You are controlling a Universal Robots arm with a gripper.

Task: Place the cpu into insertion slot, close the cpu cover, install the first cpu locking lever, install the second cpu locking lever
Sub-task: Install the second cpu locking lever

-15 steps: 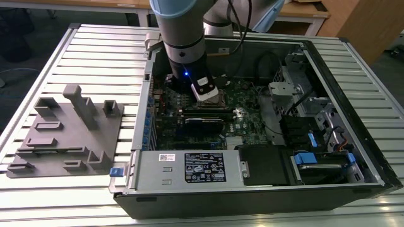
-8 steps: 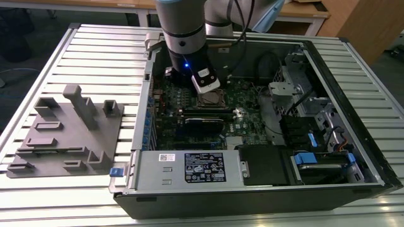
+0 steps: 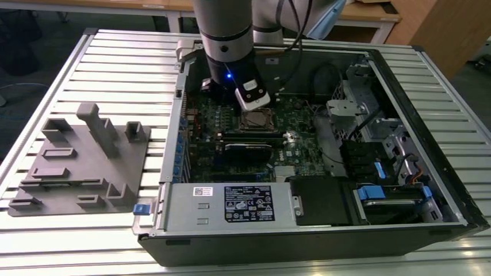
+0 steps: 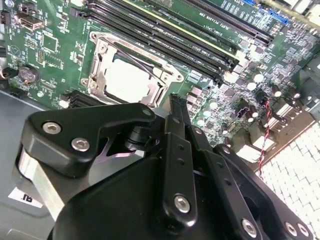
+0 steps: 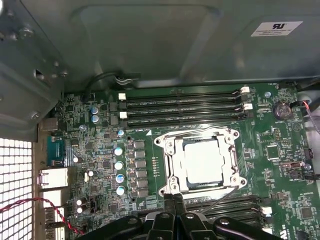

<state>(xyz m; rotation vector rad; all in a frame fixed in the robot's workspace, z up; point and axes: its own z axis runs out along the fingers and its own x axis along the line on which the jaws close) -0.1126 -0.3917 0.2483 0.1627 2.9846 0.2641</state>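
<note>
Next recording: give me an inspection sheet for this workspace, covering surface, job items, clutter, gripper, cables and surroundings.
Surface: slatted metal table carrying an open computer case.
Job's things: cpu seated in the socket; cpu cover lies closed around it in both wrist views.
Clutter: grey fixture block on the table, at the exterior view's left.
Grippers: gripper over the socket's edge, jaws together, holding nothing.
Cables: red-and-black twisted wire beside the motherboard; black cables inside the case.
Surroundings: wooden desks behind the table.
</note>
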